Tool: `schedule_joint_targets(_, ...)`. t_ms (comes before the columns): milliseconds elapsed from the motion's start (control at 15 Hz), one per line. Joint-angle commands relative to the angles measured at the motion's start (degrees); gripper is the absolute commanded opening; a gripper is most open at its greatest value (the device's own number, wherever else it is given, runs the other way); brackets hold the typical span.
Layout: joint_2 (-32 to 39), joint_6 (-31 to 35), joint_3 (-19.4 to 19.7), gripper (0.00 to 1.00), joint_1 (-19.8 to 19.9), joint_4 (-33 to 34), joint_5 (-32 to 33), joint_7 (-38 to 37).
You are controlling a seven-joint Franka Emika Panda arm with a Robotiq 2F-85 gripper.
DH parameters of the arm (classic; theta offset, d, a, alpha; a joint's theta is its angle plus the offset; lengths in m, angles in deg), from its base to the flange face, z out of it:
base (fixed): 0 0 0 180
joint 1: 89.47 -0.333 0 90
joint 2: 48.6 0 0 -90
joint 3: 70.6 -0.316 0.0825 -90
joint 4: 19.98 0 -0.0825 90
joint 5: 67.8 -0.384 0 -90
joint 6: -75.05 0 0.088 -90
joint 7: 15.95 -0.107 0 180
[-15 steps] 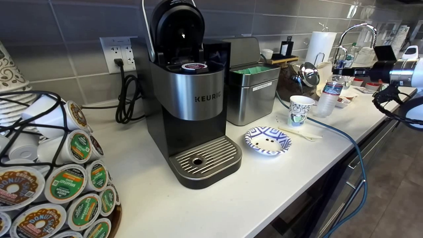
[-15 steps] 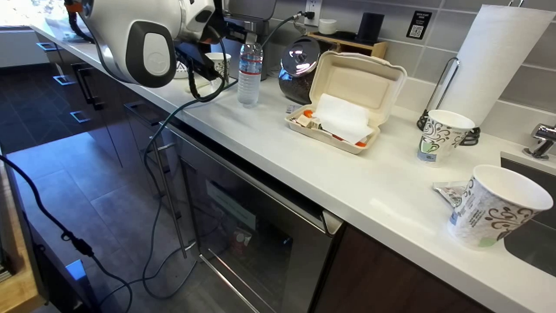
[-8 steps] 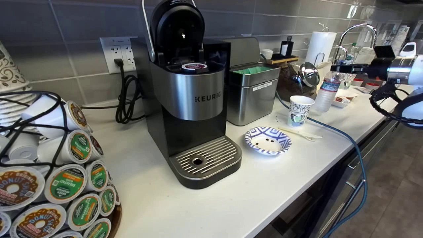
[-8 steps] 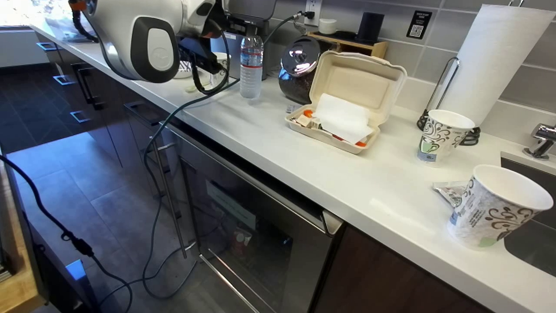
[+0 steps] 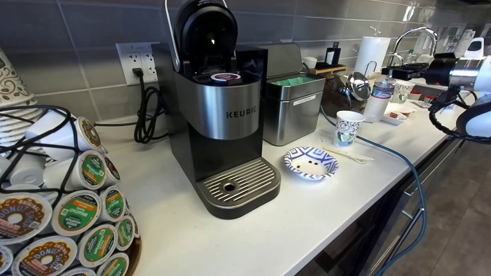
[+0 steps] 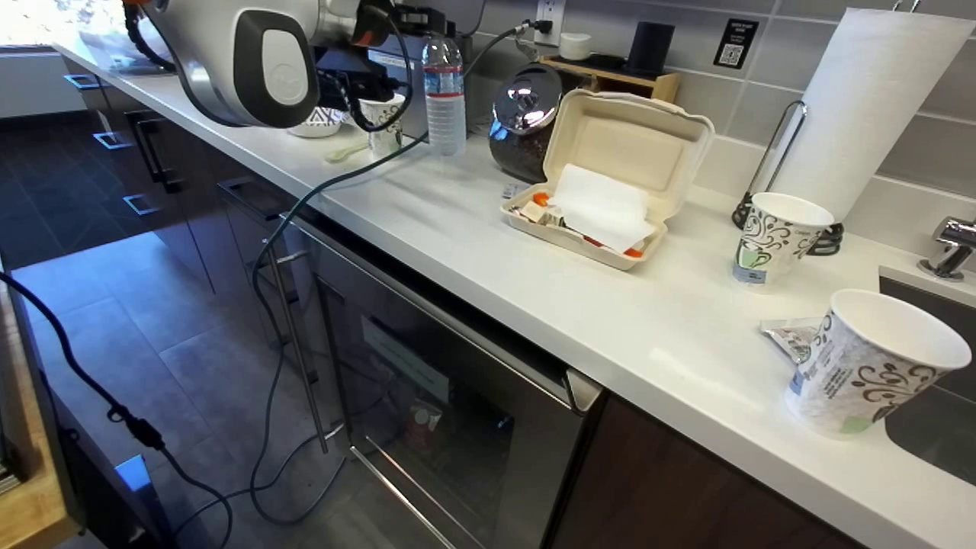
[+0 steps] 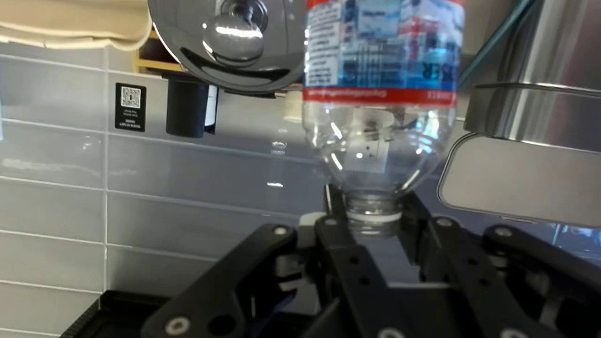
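My gripper (image 5: 389, 72) is shut on the neck of a clear plastic bottle (image 5: 379, 96) with a blue and red label. In the wrist view the bottle (image 7: 380, 61) appears upside down, its neck between the two black fingers (image 7: 334, 199). In an exterior view the bottle (image 6: 444, 107) hangs upright below the gripper (image 6: 436, 24) and appears raised above the counter. A patterned paper cup (image 5: 347, 130) stands beside it on the counter. A blue and white paper bowl (image 5: 330, 165) with several dark bits lies nearer the Keurig coffee maker (image 5: 224, 111), whose lid is up over a pod (image 5: 225, 77).
A jar with a chrome lid (image 6: 528, 107) and a steel bin (image 5: 293, 115) stand behind the bottle. An open takeout box (image 6: 637, 137), paper cups (image 6: 877, 358) and paper towels (image 6: 862, 114) stand along the counter. A blue cable (image 5: 416, 172) crosses the counter edge.
The gripper and bottle have moved up in both exterior views. The bottle stays held by its neck and leans less. Other things stay put.
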Motion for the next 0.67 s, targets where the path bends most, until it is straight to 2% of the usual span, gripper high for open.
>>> schedule_joint_targets(0, -0.5, 0.3, 2.4, 0.31, -2.3, 0.0, 0.2, -0.6)
schedule_joint_targets(133, -0.9, 0.3, 2.4, 0.31, -2.1, 0.0, 0.4, -0.4)
schedule_joint_targets(200, -0.9, 0.3, 2.4, 0.08, -2.1, -0.1, 0.5, -0.3)
schedule_joint_targets(467, -2.7, 2.1, 4.2, 0.08, -6.0, -3.0, -0.3, 6.3)
schedule_joint_targets(533, -4.0, 1.1, 1.2, 0.08, -4.5, -3.6, -0.4, 8.9)
schedule_joint_targets(600, -4.5, 1.0, 1.0, 0.08, -5.0, -4.2, -0.5, 12.1)
